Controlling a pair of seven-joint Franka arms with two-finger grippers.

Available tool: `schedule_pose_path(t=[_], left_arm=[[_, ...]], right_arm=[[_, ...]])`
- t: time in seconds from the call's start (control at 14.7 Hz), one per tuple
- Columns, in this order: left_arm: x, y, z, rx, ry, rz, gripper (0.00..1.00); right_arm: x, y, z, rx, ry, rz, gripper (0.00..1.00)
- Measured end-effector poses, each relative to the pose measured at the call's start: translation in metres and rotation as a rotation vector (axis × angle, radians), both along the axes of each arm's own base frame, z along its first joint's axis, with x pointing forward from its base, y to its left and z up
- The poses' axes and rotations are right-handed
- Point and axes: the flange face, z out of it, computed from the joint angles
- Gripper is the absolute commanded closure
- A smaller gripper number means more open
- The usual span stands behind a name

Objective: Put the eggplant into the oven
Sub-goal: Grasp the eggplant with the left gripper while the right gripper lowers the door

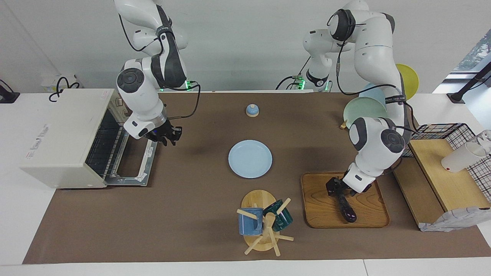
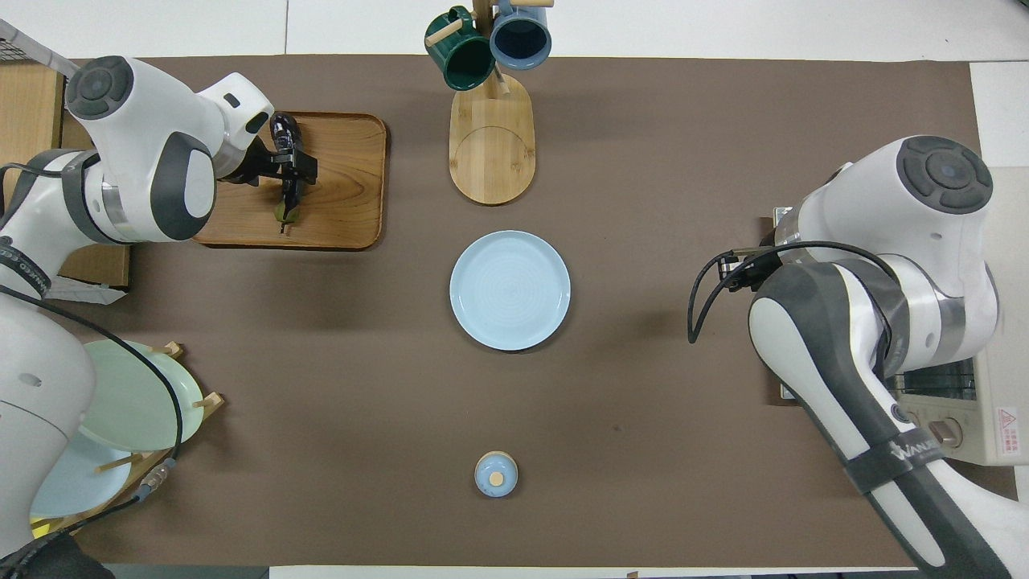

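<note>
**Q.** Where is the eggplant, and why do your two arms stand where they do?

**A.** The eggplant [image 1: 347,211] lies flat along the wooden tray [image 1: 368,216], toward the left arm's end of the table. Its stem end points toward the robots. The toaster oven [image 1: 61,134] sits at the right arm's end, well apart from the tray, with the blue plate [image 1: 250,158] between the two. The oven door [image 1: 132,174] is lowered flat onto the mat, so you can see the wire rack [image 1: 103,147] and the cavity is ready to be loaded. The left arm serves the tray's end of the table, so you have it on the pick. The right arm waits clear of the opening, which seems meant to leave the way in free.

**Q.** What does each claw hold or touch?

**A.** The left gripper [image 1: 337,190] is down at the eggplant, over the half nearer its stem. In the overhead view it sits across the dark body. You cannot tell from either view how wide it stands or whether it has closed, and the eggplant appears to rest on the tray, not lifted. The right gripper [image 1: 168,137] hangs over the bare mat just beside the door. It holds nothing and touches nothing, and how wide it stands cannot be told.
</note>
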Motion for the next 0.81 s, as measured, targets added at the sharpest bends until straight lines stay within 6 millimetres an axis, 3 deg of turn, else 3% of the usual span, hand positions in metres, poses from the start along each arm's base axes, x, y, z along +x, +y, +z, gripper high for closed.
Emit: schedule_pose_path(t=[0.07,0.14,0.2,0.54,0.68,0.75,0.81], left_arm=[[-0.002,-0.003,-0.004,0.001,0.000,-0.010,0.38],[-0.002,-0.003,-0.003,0.001,-0.003,-0.018,0.65],[-0.002,-0.002,-0.001,0.003,-0.006,-0.022,1.00],[0.005,0.005,0.024,0.008,0.019,-0.045,1.00],[0.006,0.001,0.038,0.001,0.019,-0.050,1.00],[0.004,-0.003,0.049,-0.014,0.025,-0.047,1.00],[0.000,-0.007,0.062,-0.035,0.032,-0.040,1.00]], right_arm=[[0.000,0.000,0.001,0.000,0.002,0.000,0.78],[0.000,0.000,0.005,-0.001,0.012,0.001,0.78],[0.001,0.000,0.015,-0.003,0.025,0.002,0.79],[-0.001,-0.016,0.110,-0.007,0.066,-0.017,0.73],[-0.012,-0.016,0.130,-0.008,0.063,-0.013,0.64],[-0.016,-0.015,0.135,-0.008,0.065,-0.010,0.49],[-0.018,-0.015,0.138,-0.009,0.067,-0.008,0.18]])
